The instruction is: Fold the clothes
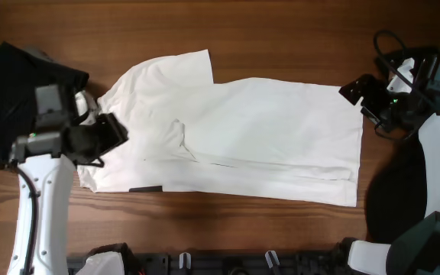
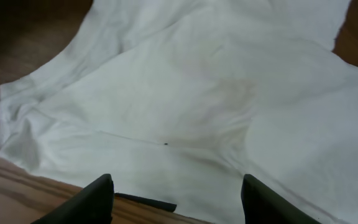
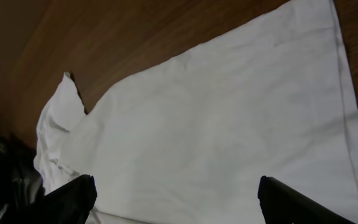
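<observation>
**A:** So, where's the fold at?

**B:** Early, I'd say. The white T-shirt lies spread across the middle of the table, neck end to the robot's left and hem to its right. One sleeve sticks out on the far side. A crease runs along the near half, which may be a first lengthwise fold, but I can't confirm that from above.

**A:** Tools?

**B:** The left tool is wide apart with nothing between the fingers. It hovers over the shoulder end, near the dark label on the near edge. The right tool is also wide and holds nothing. It sits just off the far hem corner, looking down the length of the shirt.

**A:** Other clothes?

**B:** A black garment is bunched at the far left, under the left arm. Another dark cloth is on the right by the right arm. Neither one is being handled.

**A:** Next move?

**B:** My read is both arms are set up for a grab. The left needs a pinch on the shoulder or sleeve edge, and the right needs the hem corner. Both should drop low enough to catch just the top layer, then lift together so the cloth stays taut. The loose sleeve needs tucking in first, or the fold will come out lumpy.
</observation>
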Robot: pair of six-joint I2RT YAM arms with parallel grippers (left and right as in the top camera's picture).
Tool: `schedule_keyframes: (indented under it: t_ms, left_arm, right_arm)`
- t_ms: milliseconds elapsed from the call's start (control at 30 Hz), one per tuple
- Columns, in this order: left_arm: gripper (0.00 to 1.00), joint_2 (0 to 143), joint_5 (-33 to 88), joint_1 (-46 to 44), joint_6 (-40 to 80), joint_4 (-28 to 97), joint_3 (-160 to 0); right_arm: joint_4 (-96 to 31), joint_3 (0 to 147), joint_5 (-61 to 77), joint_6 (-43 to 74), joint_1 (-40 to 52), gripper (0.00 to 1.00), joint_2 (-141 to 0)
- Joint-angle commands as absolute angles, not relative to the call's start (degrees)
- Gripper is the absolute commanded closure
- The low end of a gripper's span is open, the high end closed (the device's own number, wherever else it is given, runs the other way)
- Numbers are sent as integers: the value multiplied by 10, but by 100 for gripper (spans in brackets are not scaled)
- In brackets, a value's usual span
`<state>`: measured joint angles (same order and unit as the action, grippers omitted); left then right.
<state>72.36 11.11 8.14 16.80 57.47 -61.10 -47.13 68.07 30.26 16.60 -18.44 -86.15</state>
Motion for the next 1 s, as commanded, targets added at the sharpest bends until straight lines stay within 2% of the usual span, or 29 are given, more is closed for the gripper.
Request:
schedule_keyframes:
  t_ms: [0,467,667,967]
  left_arm:
    - [34,714,120,28,152,573,-646]
    - [32,714,122,-53,149,552,-685]
    - [26,714,122,-58,149,514,-735]
    - [26,775,122,-58,147,430,-818]
  right_arm:
    - [-472,689,338,165,-182,11,-863]
    - [-466,690,361,155,-182,12,-863]
    - [-460,701,361,149,-182,14,-861]
    - [-503,773,361,106,-182,14,-837]
